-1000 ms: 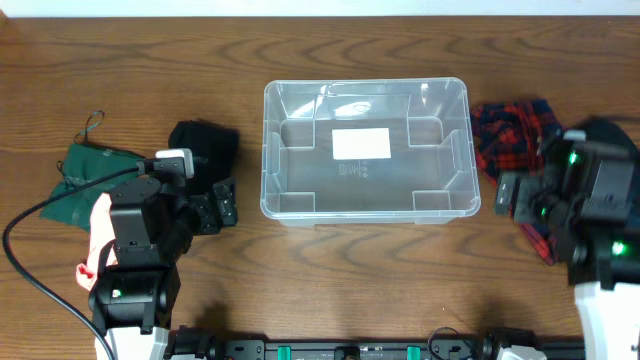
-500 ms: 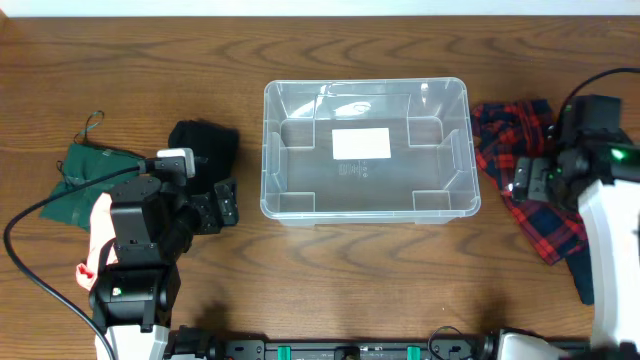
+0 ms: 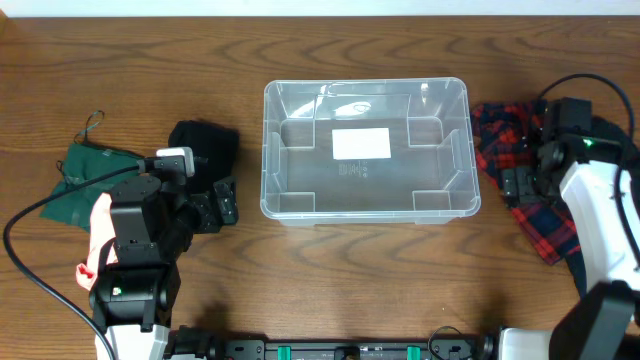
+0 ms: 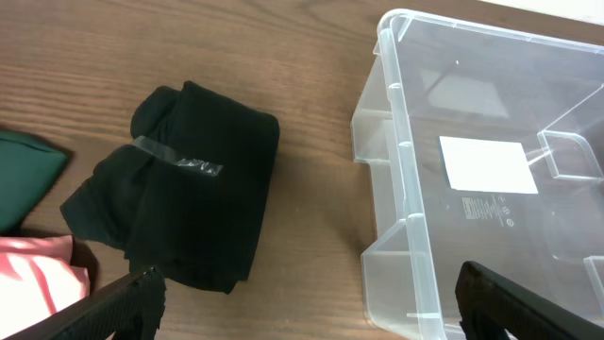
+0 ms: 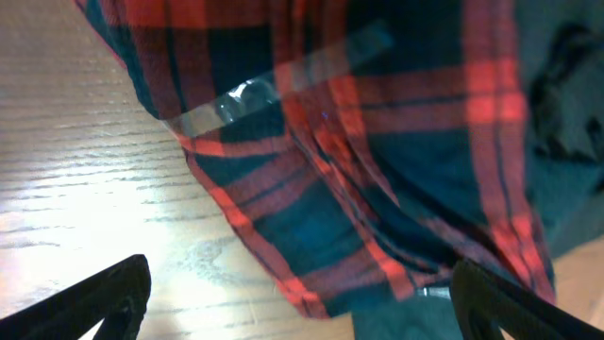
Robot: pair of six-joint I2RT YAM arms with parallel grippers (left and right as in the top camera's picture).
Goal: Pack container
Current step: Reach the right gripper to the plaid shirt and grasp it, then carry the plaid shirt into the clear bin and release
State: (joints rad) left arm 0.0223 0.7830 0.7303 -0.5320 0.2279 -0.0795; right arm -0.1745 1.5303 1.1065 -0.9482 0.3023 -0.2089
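The right gripper (image 5: pixel 300 288) is held spread wide over the plaid cloth (image 3: pixel 505 130), frame right, likely for packing into the empty container (image 3: pixel 365 84).

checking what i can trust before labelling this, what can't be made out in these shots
- Small print below the white label in the container: too small to read in the overhead and left wrist views.
- Plaid cloth: the right arm covers part of it overhead, and the right wrist view cuts it off at the edges.
- Pink item: mostly under the left arm overhead, and cropped at the corner in the left wrist view.
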